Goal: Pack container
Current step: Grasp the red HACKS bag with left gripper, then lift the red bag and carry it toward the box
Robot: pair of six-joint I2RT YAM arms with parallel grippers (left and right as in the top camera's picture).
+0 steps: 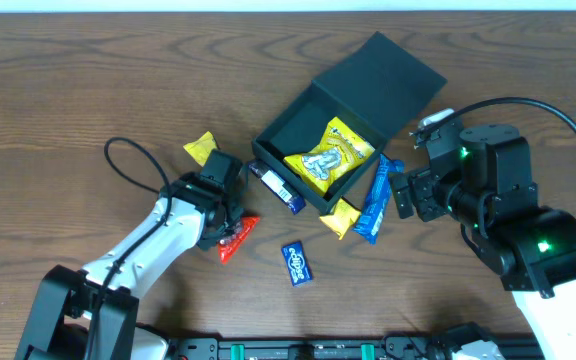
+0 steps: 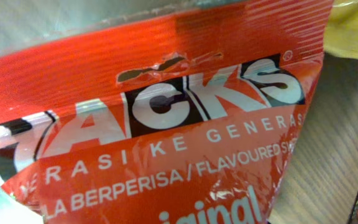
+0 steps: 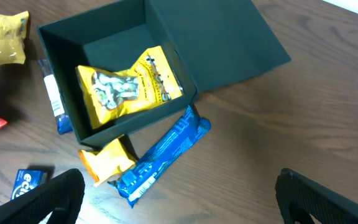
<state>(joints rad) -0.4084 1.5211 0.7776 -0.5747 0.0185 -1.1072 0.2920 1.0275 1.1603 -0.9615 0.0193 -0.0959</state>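
The container (image 1: pixel 280 128) is a dark square box with its flat lid (image 1: pixel 383 72) open to the back right. It also shows in the right wrist view (image 3: pixel 114 43). A yellow snack packet (image 1: pixel 328 155) lies inside it. My left gripper (image 1: pixel 225 222) is down on a red snack packet (image 1: pixel 238 240), left of the box. That packet (image 2: pixel 166 137) fills the left wrist view and hides the fingers. My right gripper (image 1: pixel 405 195) is open and empty (image 3: pixel 179 199), right of the box, above bare wood.
A long blue packet (image 1: pixel 376 200) and a small orange-yellow packet (image 1: pixel 340 217) lie against the box's front corner. A dark blue-and-white packet (image 1: pixel 280 188) lies at its left side. A small blue packet (image 1: pixel 297 263) lies in front, and a yellow packet (image 1: pixel 200 148) to the left.
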